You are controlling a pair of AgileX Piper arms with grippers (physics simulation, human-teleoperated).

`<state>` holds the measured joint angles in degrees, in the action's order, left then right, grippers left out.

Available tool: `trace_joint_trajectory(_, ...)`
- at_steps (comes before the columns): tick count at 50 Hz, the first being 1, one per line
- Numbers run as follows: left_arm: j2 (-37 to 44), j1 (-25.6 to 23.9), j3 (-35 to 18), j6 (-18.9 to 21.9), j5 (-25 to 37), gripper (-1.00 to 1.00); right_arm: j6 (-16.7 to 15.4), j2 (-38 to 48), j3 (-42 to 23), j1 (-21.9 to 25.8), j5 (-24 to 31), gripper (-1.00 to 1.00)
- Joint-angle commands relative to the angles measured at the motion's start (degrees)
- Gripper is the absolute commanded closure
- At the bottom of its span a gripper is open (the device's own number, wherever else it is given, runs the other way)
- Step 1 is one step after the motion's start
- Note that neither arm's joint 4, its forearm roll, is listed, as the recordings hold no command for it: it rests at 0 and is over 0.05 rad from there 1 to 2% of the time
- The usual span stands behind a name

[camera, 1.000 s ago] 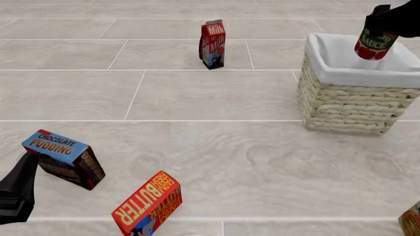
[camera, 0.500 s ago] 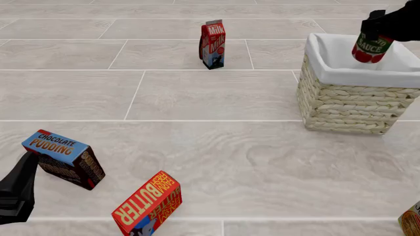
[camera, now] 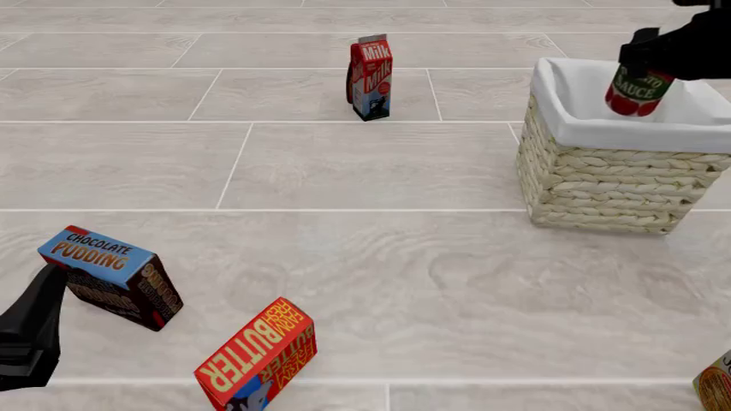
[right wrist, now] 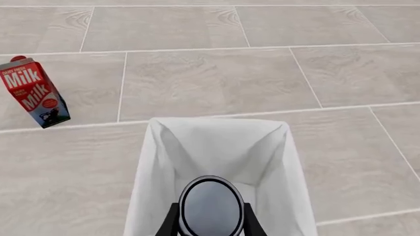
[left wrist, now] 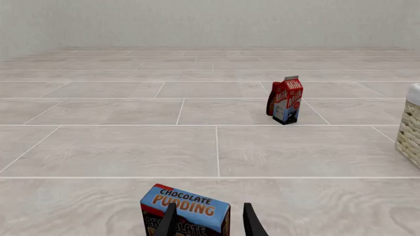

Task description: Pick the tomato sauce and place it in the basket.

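Tomato sauce (camera: 638,91) gripped over basket (camera: 605,184) opening

This is no real room but a simulated test scene: a flat surface of pale, wood-grained tiles (camera: 365,163) with thin white seams fills the front view, and in the left wrist view it runs to a plain blank wall (left wrist: 210,22) across the top of the frame. Grocery packages are scattered over it: a milk carton (camera: 371,77) at upper centre, a chocolate pudding box (camera: 112,276) and a butter box (camera: 258,355) at lower left, and a cloth-lined wicker basket (camera: 605,184) at right.
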<state>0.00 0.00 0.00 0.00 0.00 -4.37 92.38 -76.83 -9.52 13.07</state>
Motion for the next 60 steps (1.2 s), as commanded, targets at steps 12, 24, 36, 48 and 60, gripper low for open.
trace_joint_trajectory(12, 0.00, 0.00, 0.00, 0.00, 0.00, -1.00, 1.22, 1.95, -0.82, 0.14, -1.03, 1.00)
trace_joint_trajectory(24, 0.00, 0.00, 0.00, 0.00, 0.00, -1.00, 0.94, 2.99, -1.37, -0.07, -1.29, 1.00)
trace_joint_trajectory(36, 0.00, 0.00, 0.00, 0.00, 0.00, -1.00, 0.96, 3.78, -2.18, -0.33, -1.12, 1.00)
trace_joint_trajectory(48, 0.00, 0.00, 0.00, 0.00, 0.00, -1.00, 0.92, 4.82, -2.63, -0.39, -1.54, 1.00)
trace_joint_trajectory(60, 0.00, 0.00, 0.00, 0.00, 0.00, -1.00, 0.87, 5.55, -3.17, -0.51, -1.51, 1.00)
